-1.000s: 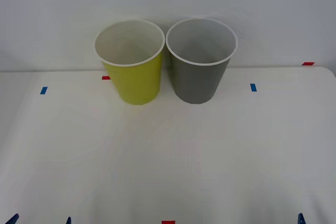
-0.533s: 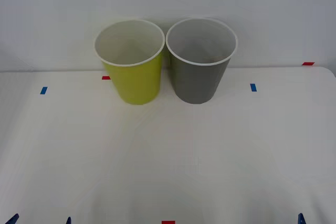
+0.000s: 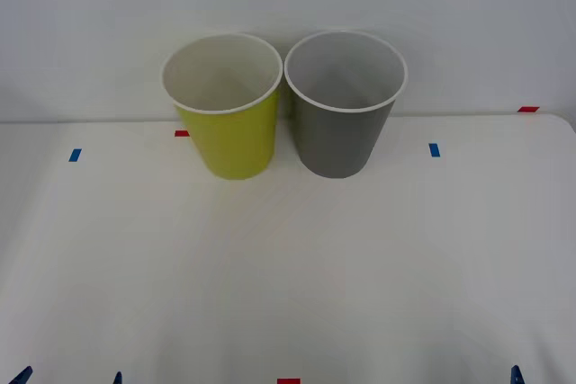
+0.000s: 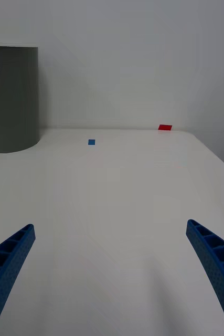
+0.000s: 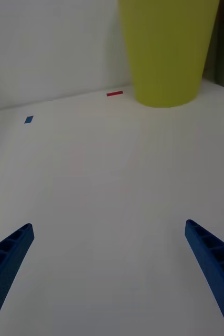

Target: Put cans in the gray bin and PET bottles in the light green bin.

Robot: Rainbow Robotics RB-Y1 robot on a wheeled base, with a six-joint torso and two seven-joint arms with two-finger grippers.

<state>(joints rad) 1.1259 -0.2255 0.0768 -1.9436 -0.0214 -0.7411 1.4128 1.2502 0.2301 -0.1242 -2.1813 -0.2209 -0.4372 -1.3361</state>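
Note:
The light green bin point(image 3: 225, 123) and the gray bin point(image 3: 342, 128) stand upright side by side at the back of the white table, rims nearly touching, both looking empty inside. Cans and PET bottles are out of view. My left gripper point(image 5: 108, 227) is open low over the table's near left, its blue fingers wide apart with nothing between them, facing the light green bin point(image 5: 167, 52). My right gripper point(image 4: 110, 224) is open at the near right, also holding nothing, with the gray bin point(image 4: 11, 100) ahead and off to one side.
Small blue tape marks point(image 3: 75, 155) point(image 3: 435, 149) and red tape marks point(image 3: 182, 133) point(image 3: 528, 109) point(image 3: 288, 381) lie on the table point(image 3: 288, 267). A plain wall rises right behind the bins. The table's rounded corner point(image 3: 562, 123) is at the far right.

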